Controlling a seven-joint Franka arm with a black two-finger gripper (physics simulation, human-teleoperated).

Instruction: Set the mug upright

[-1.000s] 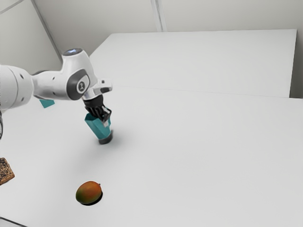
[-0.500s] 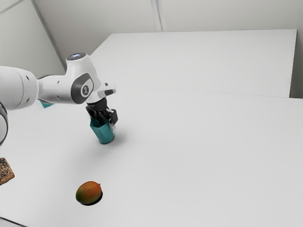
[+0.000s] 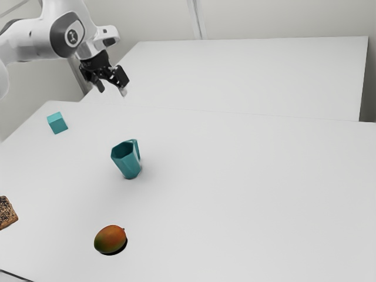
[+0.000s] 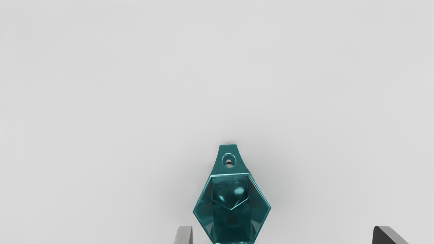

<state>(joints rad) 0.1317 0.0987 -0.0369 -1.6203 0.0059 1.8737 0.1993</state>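
The arm (image 3: 26,41) enters from the exterior view's left, its white forearm running nearly level to a bulky wrist (image 3: 67,35) with a dark grey panel and a round emblem. The wrist is above the gripper (image 3: 112,90) and towards the exterior view's left from it. A white housing (image 3: 100,42) sits directly above the gripper's black body. The gripper is tilted, directed downward and somewhat towards the exterior view's right. Its two fingers (image 4: 183,236) stand well apart, a wide gap between them. Finding on the tips: pale grey surfaces, one finger also presenting a dark face.
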